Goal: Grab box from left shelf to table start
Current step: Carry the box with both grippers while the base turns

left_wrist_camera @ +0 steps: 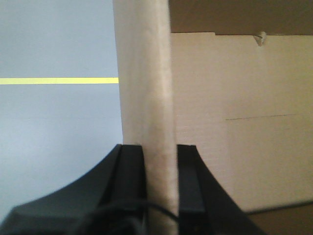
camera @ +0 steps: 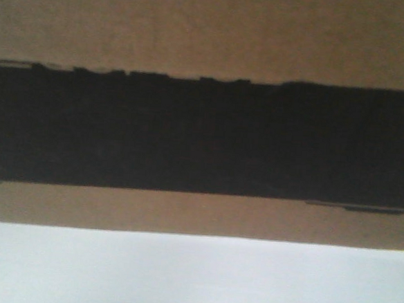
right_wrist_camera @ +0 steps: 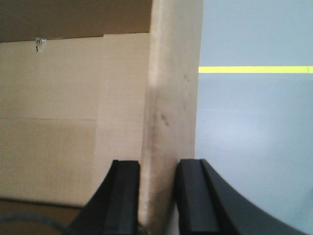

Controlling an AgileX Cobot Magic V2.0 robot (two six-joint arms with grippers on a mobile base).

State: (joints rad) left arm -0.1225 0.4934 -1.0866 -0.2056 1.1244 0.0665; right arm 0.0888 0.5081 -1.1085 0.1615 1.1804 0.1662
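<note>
A: Where is the box (camera: 211,27)?

B: It fills the front view. Brown cardboard runs edge to edge, with the black panel (camera: 203,138) as a wide band across it. No lettering shows on it. Below it, the cardboard's lower edge meets the white table (camera: 193,276).

A: And relative to the fingers?

B: Each arm has one upright side wall of the box between its fingers. In the left wrist view the wall (left_wrist_camera: 146,73) rises straight up out of the left gripper (left_wrist_camera: 160,186). The box's pale inner face (left_wrist_camera: 234,98) lies beyond the right-hand finger, and grey floor (left_wrist_camera: 58,127) lies beyond the left-hand one.

A: The other arm?

B: It mirrors that. The right gripper (right_wrist_camera: 159,191) straddles the opposite wall (right_wrist_camera: 173,73), with the box interior past its left-hand finger and floor (right_wrist_camera: 254,127) past its right-hand one.

A: Are they clamped?

B: Yes, both are. The black fingers (left_wrist_camera: 131,181) press the cardboard from either side with no gap showing, and the right arm's fingers (right_wrist_camera: 123,191) do the same.

A: Anything smaller?

B: A yellow line (left_wrist_camera: 58,81) crosses the floor, well beyond the fingertips, and shows again in the right wrist view (right_wrist_camera: 254,69).
</note>
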